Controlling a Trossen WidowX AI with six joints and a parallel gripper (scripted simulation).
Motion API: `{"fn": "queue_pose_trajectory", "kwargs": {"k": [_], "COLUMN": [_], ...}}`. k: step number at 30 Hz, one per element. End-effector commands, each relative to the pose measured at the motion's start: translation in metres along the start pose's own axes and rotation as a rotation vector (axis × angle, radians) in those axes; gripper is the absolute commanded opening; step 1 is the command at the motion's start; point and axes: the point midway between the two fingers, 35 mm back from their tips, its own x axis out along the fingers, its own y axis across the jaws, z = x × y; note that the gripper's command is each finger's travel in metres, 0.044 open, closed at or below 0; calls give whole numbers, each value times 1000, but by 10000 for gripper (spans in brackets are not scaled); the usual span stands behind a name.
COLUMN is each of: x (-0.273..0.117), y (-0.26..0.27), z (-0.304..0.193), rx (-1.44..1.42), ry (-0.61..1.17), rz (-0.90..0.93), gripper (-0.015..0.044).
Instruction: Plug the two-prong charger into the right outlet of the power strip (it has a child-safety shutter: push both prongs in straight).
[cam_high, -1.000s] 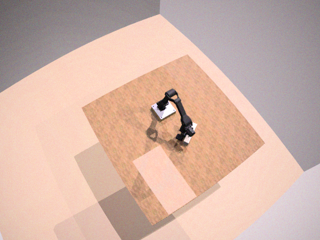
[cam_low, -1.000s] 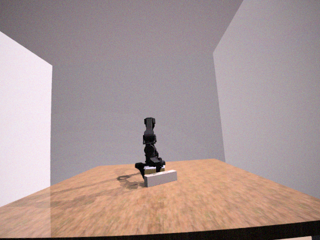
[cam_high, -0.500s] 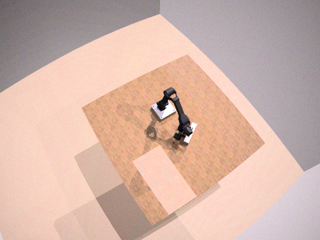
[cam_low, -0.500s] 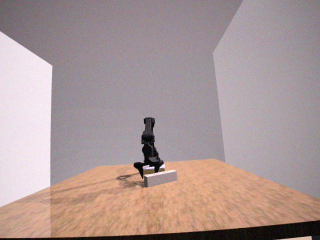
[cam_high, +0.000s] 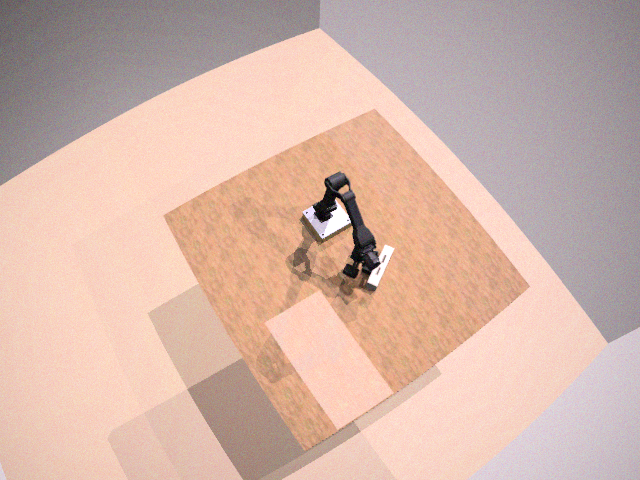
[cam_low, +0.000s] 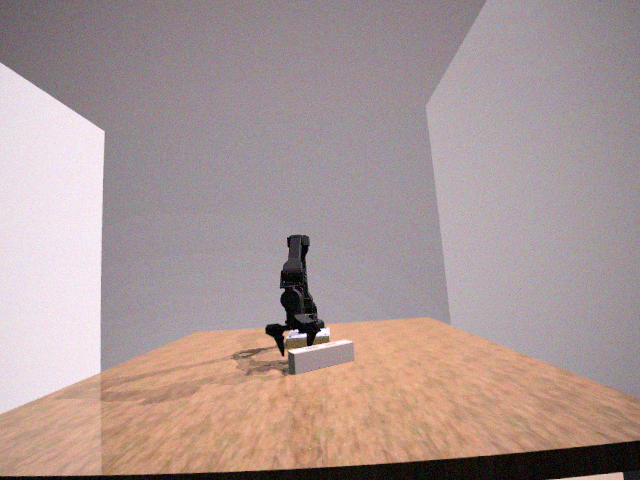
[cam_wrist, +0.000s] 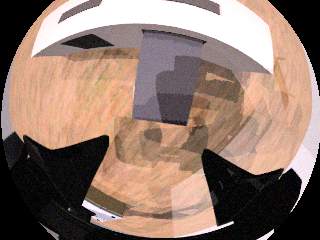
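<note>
The power strip (cam_high: 387, 253) (cam_low: 323, 356) (cam_wrist: 135, 12) is a long white block with dark slots in its top. In the wrist view it crosses the upper part, cut off at the top. A dark blue-grey block (cam_wrist: 147, 75), apparently the charger, is beside the strip's near side, ahead of the fingers and roughly midway between them. Its prongs cannot be made out. It is not visible in either the top or the exterior view. My gripper (cam_high: 361, 269) (cam_low: 296, 349) (cam_wrist: 156, 148) is open and empty, pointing down low beside the strip. One finger is close to the strip's side, and contact cannot be told.
The arm's pale base plate (cam_high: 330, 227) (cam_low: 307, 342) (cam_wrist: 107, 201) is behind the gripper. A pale rectangular patch (cam_high: 330, 361) shows on the wooden table (cam_high: 439, 232) (cam_low: 413, 403). Arm shadows fall around the block.
</note>
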Motion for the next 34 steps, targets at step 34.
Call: {"fn": "queue_pose_trajectory", "kwargs": {"k": [34], "x": [-74], "y": [2], "z": [9], "rx": [-1], "ry": [-587], "rz": [3], "gripper": [440]}}
